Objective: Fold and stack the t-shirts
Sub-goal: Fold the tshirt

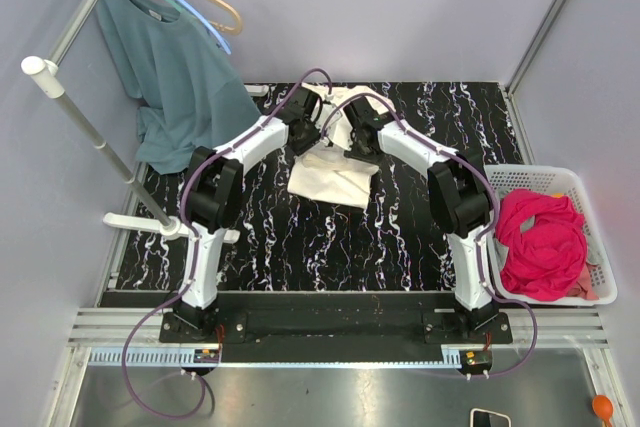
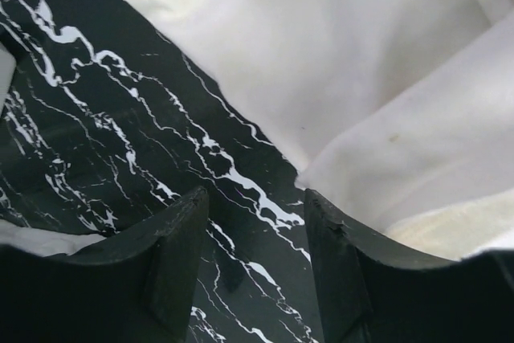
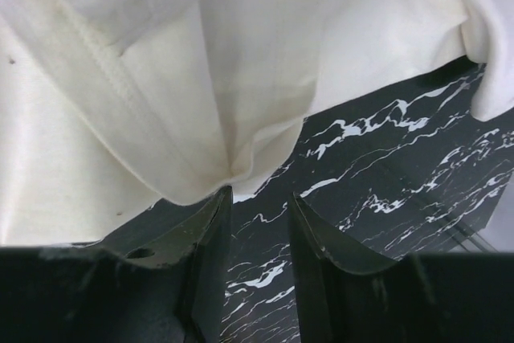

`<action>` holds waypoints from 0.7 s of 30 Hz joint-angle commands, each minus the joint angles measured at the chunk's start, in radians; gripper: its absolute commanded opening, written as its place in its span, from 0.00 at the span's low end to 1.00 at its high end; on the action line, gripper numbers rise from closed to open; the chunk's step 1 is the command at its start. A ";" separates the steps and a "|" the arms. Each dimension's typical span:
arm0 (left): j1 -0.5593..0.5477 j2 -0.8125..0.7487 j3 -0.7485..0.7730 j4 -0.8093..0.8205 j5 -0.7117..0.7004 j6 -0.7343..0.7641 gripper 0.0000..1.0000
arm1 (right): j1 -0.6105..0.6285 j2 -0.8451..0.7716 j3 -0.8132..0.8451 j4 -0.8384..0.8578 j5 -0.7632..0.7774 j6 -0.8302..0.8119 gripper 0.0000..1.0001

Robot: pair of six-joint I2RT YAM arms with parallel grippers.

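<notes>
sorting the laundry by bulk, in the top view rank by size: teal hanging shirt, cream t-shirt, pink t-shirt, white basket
1. teal hanging shirt, possibly nearer the camera
2. white basket
3. pink t-shirt and cream t-shirt: look alike; cream partly hidden by arms

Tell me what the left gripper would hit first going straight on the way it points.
Most likely the cream t-shirt, whose edge lies just ahead of the left gripper. If it is angled down steeply, the black table comes first; depth is unclear.

A black marbled table [image 1: 300, 237] carried a crumpled cream t-shirt [image 1: 330, 182] at upper centre; a white basket [image 1: 530, 175] seemingly sat at its right edge.
</notes>
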 commanded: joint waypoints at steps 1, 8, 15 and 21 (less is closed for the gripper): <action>-0.064 0.000 0.009 -0.040 0.052 0.054 0.56 | -0.010 0.023 0.095 0.229 0.069 0.024 0.41; -0.068 -0.082 -0.073 -0.044 0.156 0.054 0.67 | -0.008 0.034 0.104 0.261 0.106 0.043 0.46; -0.068 -0.199 -0.221 -0.063 0.321 0.123 0.76 | -0.010 -0.044 0.009 0.286 0.118 0.067 0.60; -0.070 -0.219 -0.219 -0.086 0.382 0.132 0.78 | -0.010 -0.095 -0.072 0.309 0.133 0.086 0.62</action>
